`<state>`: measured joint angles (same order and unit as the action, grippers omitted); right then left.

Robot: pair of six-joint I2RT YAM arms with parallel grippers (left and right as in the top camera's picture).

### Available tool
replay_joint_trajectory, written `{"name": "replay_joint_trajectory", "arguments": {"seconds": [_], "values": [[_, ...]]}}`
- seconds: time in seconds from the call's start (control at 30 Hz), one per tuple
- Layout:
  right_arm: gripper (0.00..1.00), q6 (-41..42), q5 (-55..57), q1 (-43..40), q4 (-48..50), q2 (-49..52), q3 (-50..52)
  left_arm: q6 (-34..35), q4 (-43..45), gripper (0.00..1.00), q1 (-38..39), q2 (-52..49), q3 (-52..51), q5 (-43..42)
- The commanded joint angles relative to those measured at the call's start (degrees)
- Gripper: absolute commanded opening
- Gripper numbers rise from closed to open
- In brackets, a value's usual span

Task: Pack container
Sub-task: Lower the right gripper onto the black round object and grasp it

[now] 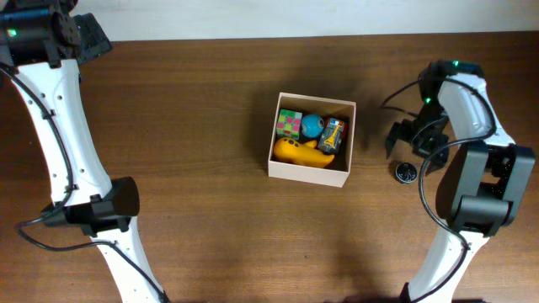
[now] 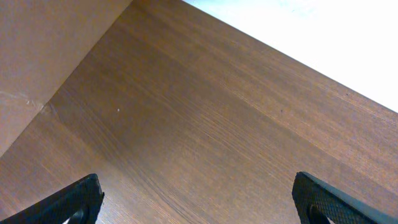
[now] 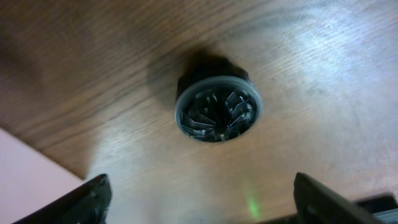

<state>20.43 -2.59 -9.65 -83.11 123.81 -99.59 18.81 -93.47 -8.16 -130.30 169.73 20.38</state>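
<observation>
The container (image 1: 308,169), a square white lidless box, sits at the table's middle. It holds a yellow duck (image 1: 300,152), a pink-and-green cube (image 1: 290,124), a blue ball (image 1: 312,126) and an orange-and-grey toy (image 1: 333,135). A small round black ribbed toy (image 1: 407,172) lies on the wood to the box's right; it also shows in the right wrist view (image 3: 217,109). My right gripper (image 1: 413,136) is open just above that toy, fingers spread (image 3: 202,199), holding nothing. My left gripper (image 1: 84,38) is at the far left back corner, open and empty (image 2: 196,199).
The brown wooden table (image 1: 194,109) runs to its back edge near my left gripper, with a pale surface beyond it (image 2: 311,37). My left arm's base (image 1: 105,210) stands at the front left, my right arm's base (image 1: 484,185) at the front right.
</observation>
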Motion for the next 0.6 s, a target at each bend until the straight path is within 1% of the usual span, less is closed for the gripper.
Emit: {"name": "replay_joint_trajectory", "arguments": {"seconds": [0.0, 0.17, 0.33, 0.57], "values": [[0.85, -2.16, -0.37, 0.26, 1.88, -0.28, 2.73, -0.46, 0.13, 0.99, -0.26, 0.0, 0.9, -0.02], [0.86, -3.61, -0.22, 0.15, 7.02, -0.28, 5.55, -0.46, 0.13, 0.99, -0.26, 0.0, 0.9, -0.02], [0.87, -4.09, -0.2, 0.15, 12.39, -0.28, 10.47, -0.46, 0.13, 0.99, -0.26, 0.0, 0.9, -0.02], [0.84, -4.11, -2.32, 0.15, 17.16, -0.28, 14.1, -0.46, 0.13, 0.99, -0.26, 0.0, 0.9, -0.02]]}}
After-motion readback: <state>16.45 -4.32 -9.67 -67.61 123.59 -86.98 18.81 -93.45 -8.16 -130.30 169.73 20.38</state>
